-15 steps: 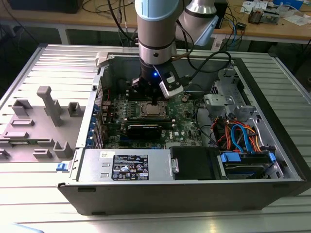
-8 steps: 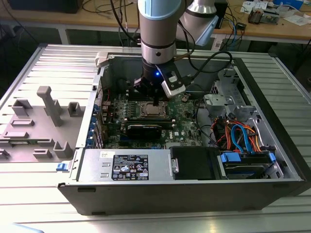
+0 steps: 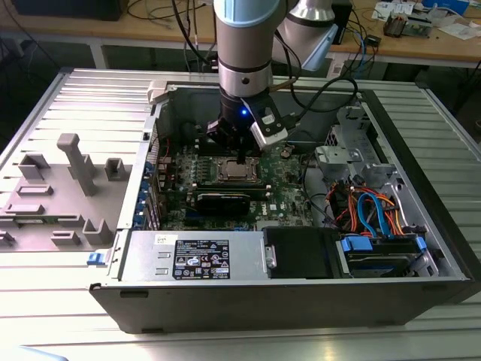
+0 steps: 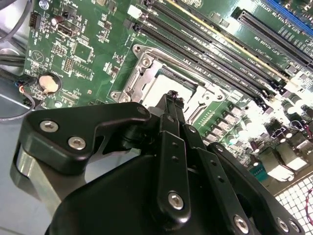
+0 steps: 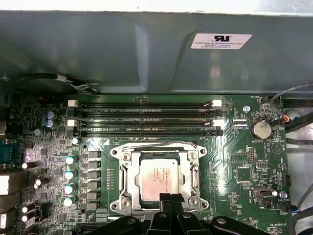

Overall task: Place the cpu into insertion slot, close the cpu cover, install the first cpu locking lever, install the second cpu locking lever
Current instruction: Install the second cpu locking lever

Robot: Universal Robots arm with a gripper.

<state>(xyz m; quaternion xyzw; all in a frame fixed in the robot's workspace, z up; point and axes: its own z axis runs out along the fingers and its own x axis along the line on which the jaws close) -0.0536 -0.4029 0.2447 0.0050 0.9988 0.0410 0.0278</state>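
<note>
The cpu lies flat in the insertion slot on the green board, its silver-grey top facing up. The cpu cover is down around it as a metal frame. My gripper is shut with its black fingertips pressed together at the socket's edge, just over the rim of the cpu, and nothing shows between them. In the second wrist view the gripper points down at the cpu and the cpu cover. In the exterior view the gripper hangs over the cpu inside the open computer case.
Long black memory slots run beside the socket, below the case wall. A coin battery sits nearby. A black card, power supply and cabled drive cage fill the case. A grey fixture stands at the exterior view's left.
</note>
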